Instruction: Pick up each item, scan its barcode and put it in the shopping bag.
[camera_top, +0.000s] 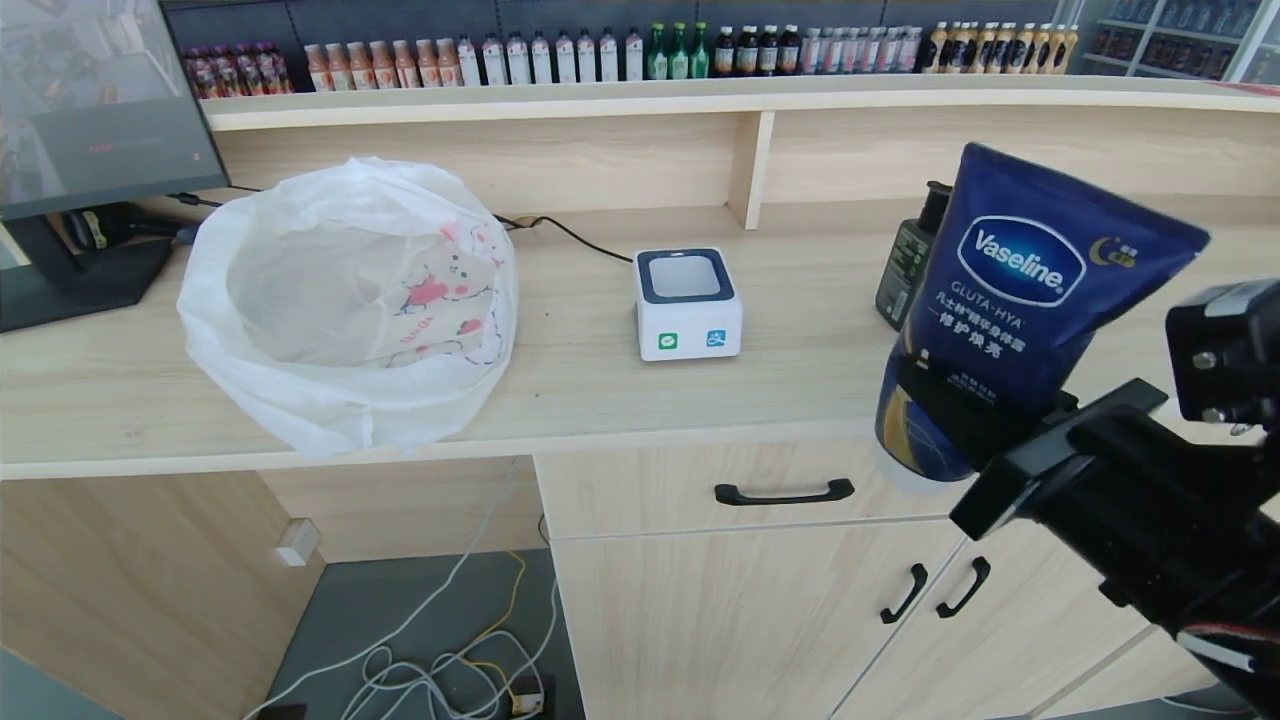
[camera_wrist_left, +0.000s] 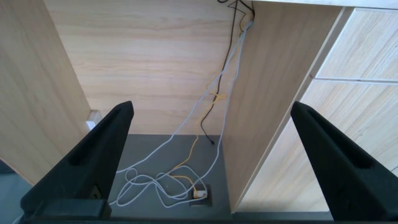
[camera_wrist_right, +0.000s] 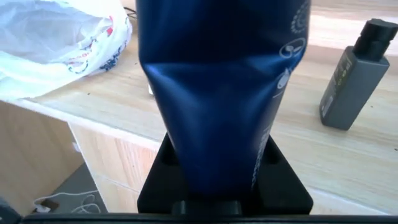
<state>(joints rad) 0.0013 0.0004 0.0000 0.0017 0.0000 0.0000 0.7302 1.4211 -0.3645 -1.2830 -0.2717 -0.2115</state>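
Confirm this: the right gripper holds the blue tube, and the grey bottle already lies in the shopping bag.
Not quite. The right gripper does hold the blue tube, but the grey bottle stands upright on the counter, outside the shopping bag; the head view shows it.

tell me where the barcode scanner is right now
In the head view the white barcode scanner sits on the counter, between the shopping bag on the robot's left and the grey bottle on its right.

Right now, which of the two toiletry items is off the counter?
The blue tube, held in the right gripper; the grey bottle stands upright on the counter.
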